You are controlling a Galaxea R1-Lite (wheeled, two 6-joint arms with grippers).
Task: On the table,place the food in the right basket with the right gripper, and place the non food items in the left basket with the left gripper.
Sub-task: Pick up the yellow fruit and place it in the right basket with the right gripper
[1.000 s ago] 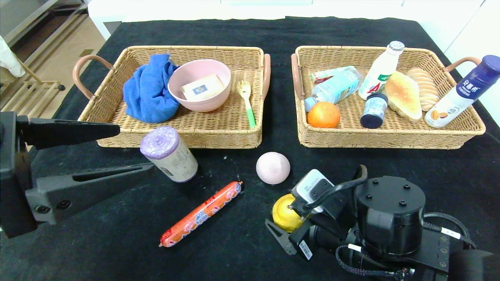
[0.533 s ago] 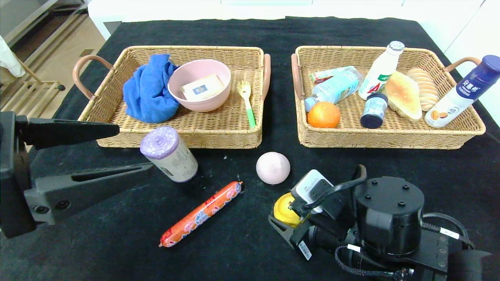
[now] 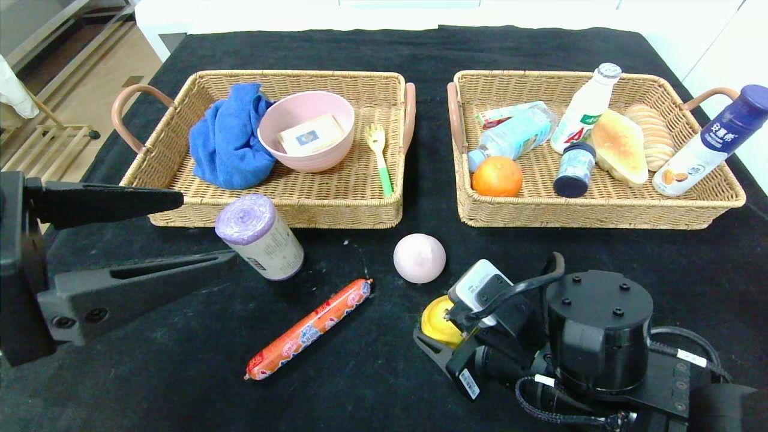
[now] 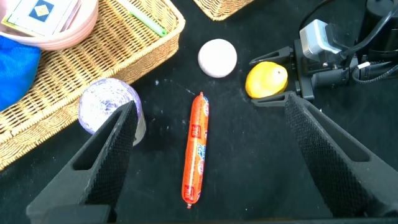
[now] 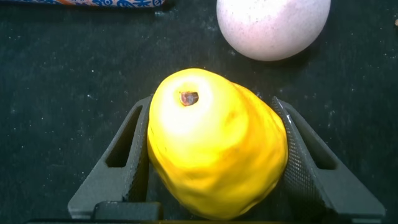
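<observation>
A yellow fruit (image 3: 433, 318) lies on the black table in front of the right basket (image 3: 600, 219). My right gripper (image 3: 435, 325) is shut on it, low at the table. In the right wrist view both fingers press the fruit's (image 5: 217, 143) sides. A red sausage (image 3: 309, 329), a pale pink ball (image 3: 419, 258) and a purple roll of bags (image 3: 259, 236) lie loose on the table. My left gripper (image 3: 207, 228) is open and empty at the left, beside the roll. In the left wrist view (image 4: 210, 104) the sausage (image 4: 196, 149) lies between its fingers.
The left basket (image 3: 276, 219) holds a blue cloth, a pink bowl with a box, and a fork. The right basket holds bottles, an orange and bread rolls. The pink ball (image 5: 273, 25) sits just beyond the fruit.
My right gripper's fingers have closed in on the yellow fruit, which shifted slightly. The left arm has not moved.
</observation>
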